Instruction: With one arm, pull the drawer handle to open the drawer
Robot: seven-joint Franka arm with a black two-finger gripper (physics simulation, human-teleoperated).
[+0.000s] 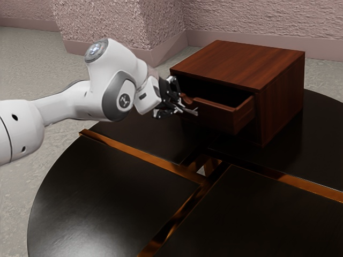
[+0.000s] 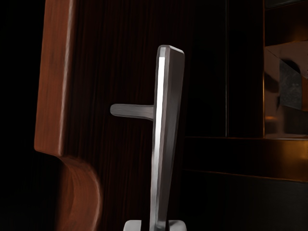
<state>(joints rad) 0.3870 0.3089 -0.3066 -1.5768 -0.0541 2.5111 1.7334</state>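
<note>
The black gripper (image 1: 184,106) seems closed around the grey metal handle (image 2: 166,134), for pulling. The reddish wooden drawer (image 1: 221,115) stands partly open.

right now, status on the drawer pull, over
gripper shut on handle. drawer partly out of the cabinet. nothing seen in the pull path.

Rough pinkish-grey stuccoed walls (image 1: 118,21) with a plain pale skirting board (image 1: 27,24) turn a jutting corner above a speckled beige-grey floor (image 1: 37,59), and in front stands a round table (image 1: 107,193), its glossy near-black top divided by crossing copper-brown strips (image 1: 139,156) that catch warm light
</note>
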